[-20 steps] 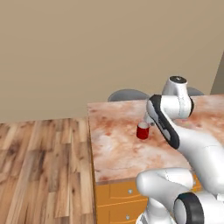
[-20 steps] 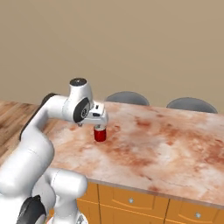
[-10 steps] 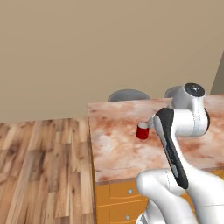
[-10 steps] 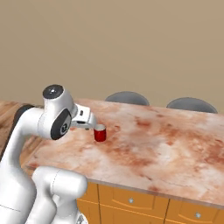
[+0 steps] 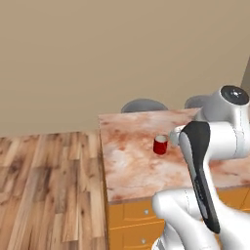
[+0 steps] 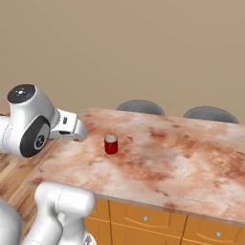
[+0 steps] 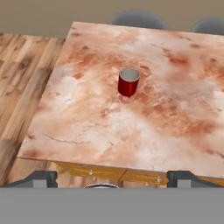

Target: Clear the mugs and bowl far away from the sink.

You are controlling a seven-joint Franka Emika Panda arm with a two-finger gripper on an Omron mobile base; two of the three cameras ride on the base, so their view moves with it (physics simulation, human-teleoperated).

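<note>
Hand view looked down on the red mug (image 7: 128,81), which stood upright and alone on the reddish marble counter (image 7: 144,127), a little toward 1 o'clock from the middle of the picture. The gripper (image 7: 109,178) hung back from it, its two dark fingertips (image 7: 41,178) at the 7 and 5 o'clock corners, set as wide apart as they go and with nothing between them. That spread, with the mug well apart from the tips, read as a hand that had let go of the mug rather than one about to take it.

In the right base view the same mug (image 6: 111,144) sat toward the counter's (image 6: 182,162) left end, at about 9 o'clock from the slab's middle, with the white arm's hand end just beside it at its 9 o'clock but not touching. In the left base view the mug (image 5: 160,145) stood near the middle of the visible counter top, just beside the arm on its 9 o'clock side.

No sink, bowl or yellow mug appeared on this stretch of counter, which suggested the mug stood here because the spot lay away from the sink. Two grey chair backs (image 6: 140,106) rose past the far edge. By this judgement, the yellow mug and the bowl were yet to be brought.
</note>
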